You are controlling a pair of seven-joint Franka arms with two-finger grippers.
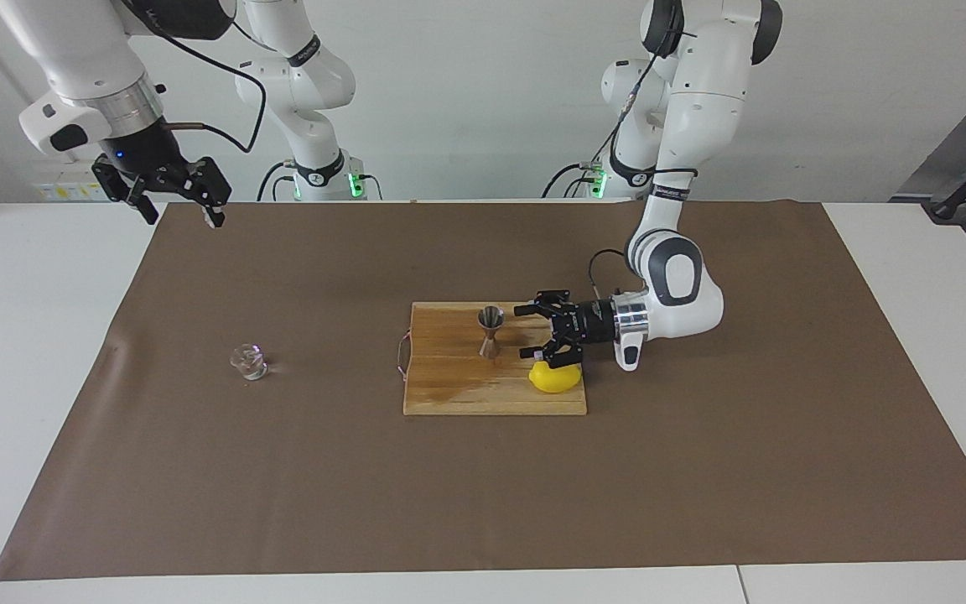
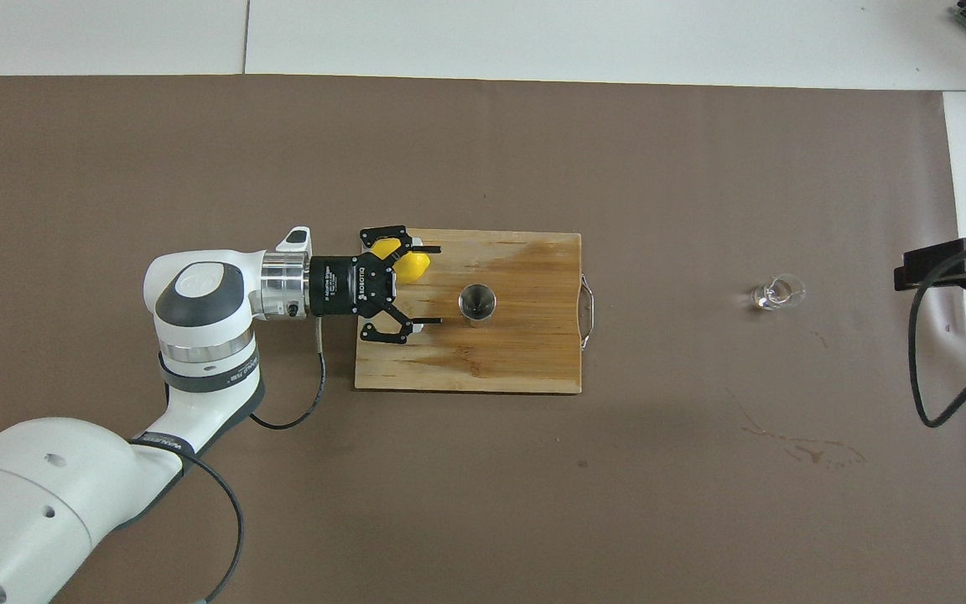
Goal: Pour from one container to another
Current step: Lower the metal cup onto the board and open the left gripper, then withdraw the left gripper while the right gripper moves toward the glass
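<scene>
left gripper [image 2: 424,285] body: "ROBOTIQ" in white letters, readable from overhead
small print beside that word: too tiny to make out
everything else, right gripper [image 1: 181,216] included: no readable text

a white table [image 1: 38,352] carries everything, and a large brown mat [image 1: 483,486] covers most of its top, leaving bare white strips at both ends and along the edge farthest from the robots. a wooden cutting board [image 1: 449,394] lies flat on the mat near its middle, with a thin metal handle [image 2: 589,300] on the side toward the right arm's end of the table. a tiny clear glass cup [image 1: 249,361] stands directly on the mat, well apart from the board, toward the right arm's end. a faint stain [image 2: 793,445] marks the mat nearer to the robots than the board, also toward the right arm's end.
</scene>
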